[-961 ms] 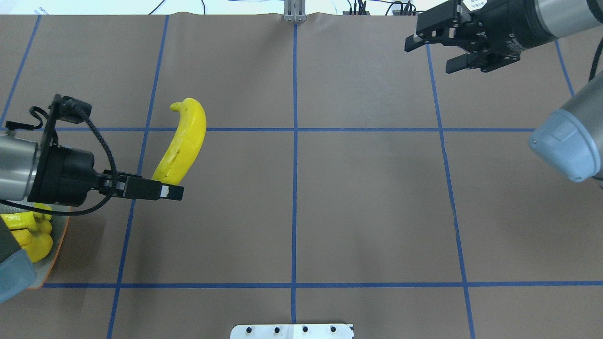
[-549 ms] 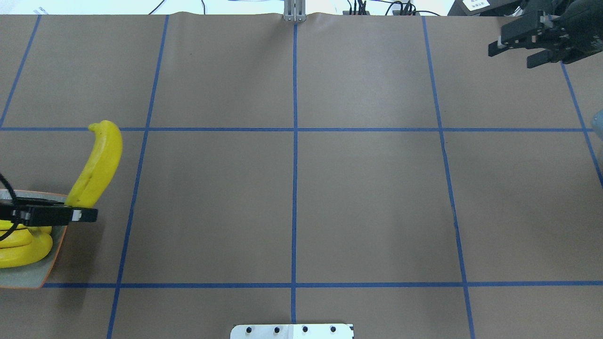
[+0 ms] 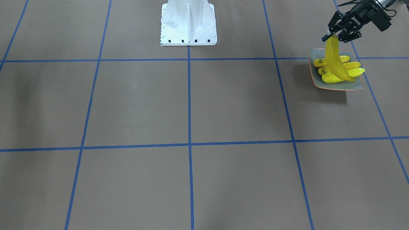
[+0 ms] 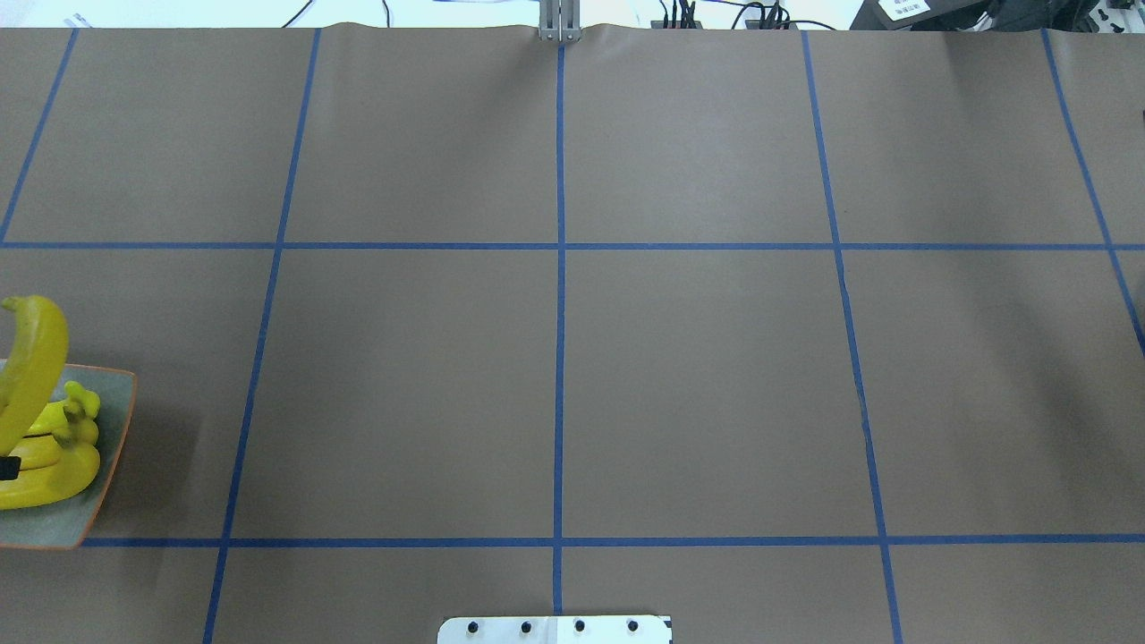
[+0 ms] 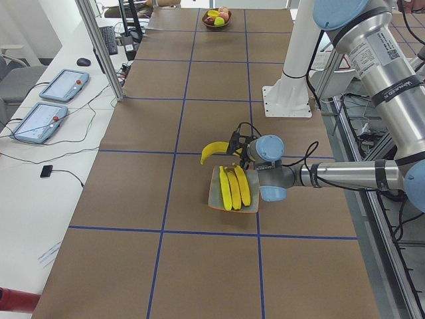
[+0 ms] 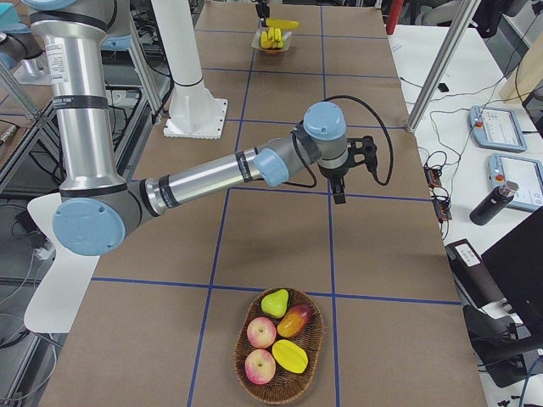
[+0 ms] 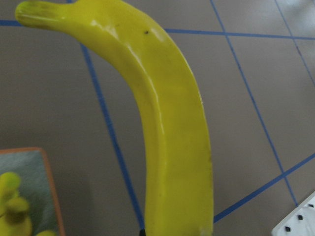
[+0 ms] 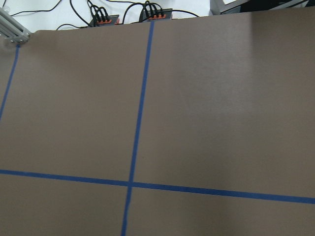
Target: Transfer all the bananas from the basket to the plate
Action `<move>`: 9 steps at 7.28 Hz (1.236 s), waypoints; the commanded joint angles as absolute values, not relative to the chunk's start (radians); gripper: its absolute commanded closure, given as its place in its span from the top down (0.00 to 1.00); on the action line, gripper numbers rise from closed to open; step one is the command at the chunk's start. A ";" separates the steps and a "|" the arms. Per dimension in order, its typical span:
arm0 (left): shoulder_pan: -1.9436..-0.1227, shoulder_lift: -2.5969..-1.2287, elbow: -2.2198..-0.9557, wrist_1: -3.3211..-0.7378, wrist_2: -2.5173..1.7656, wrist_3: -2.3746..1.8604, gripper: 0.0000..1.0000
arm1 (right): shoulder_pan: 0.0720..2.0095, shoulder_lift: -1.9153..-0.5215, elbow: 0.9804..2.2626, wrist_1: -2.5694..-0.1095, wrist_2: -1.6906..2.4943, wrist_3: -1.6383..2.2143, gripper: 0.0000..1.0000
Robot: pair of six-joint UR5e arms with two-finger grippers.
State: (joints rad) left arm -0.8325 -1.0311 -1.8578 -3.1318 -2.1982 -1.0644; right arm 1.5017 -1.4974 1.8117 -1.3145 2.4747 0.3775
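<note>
One brown tabletop (image 4: 698, 358), ruled into squares by blue tape, fills every view. Two arms are seen: the left arm (image 5: 345, 174) is stretched in from the right of the left-side view, and the right arm (image 6: 212, 174) is reached across the middle of the right-side view. Two containers are counted. One woven basket (image 6: 280, 397) is set at the bottom centre of the right-side view. Five fruits are held in it: one green pear, two reddish apples, one red-and-yellow fruit and one plain yellow piece. One grey-green plate (image 3: 335, 85) with an orange rim is placed at the upper right of the front-facing view, which is the left edge of the overhead view. Four bananas are counted in all. Three bananas (image 5: 234, 189) are laid side by side on the plate. The fourth banana (image 3: 335, 62) is gripped at one end by the left hand (image 3: 333, 37), which is clenched on it above the plate's edge. Its free, greenish tip is projected out beyond the plate over the bare tabletop. The right hand (image 6: 339, 191) is pointed downward at the centre of the right-side view, and it is open and empty.
</note>
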 commanded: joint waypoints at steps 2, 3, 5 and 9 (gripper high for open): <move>-0.836 -1.029 -1.646 -3.266 -2.189 -1.054 0.00 | 1.554 -1.511 1.750 -1.315 2.485 0.252 1.00; -0.831 -1.035 -1.626 -3.266 -2.189 -1.054 0.00 | 1.560 -1.519 1.747 -1.315 2.485 0.227 1.00; -0.824 -1.051 -1.628 -3.264 -2.195 -1.054 0.06 | 1.585 -1.522 1.708 -1.315 2.485 0.161 1.00; -0.819 -1.058 -1.617 -3.263 -2.195 -0.997 0.92 | 1.601 -1.546 1.700 -1.315 2.484 0.123 1.00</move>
State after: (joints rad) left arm -0.8199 -1.0593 -1.6237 -3.2636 -2.1956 -1.0314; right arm 1.5948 -1.5370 1.7009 -1.3146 2.4837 0.1402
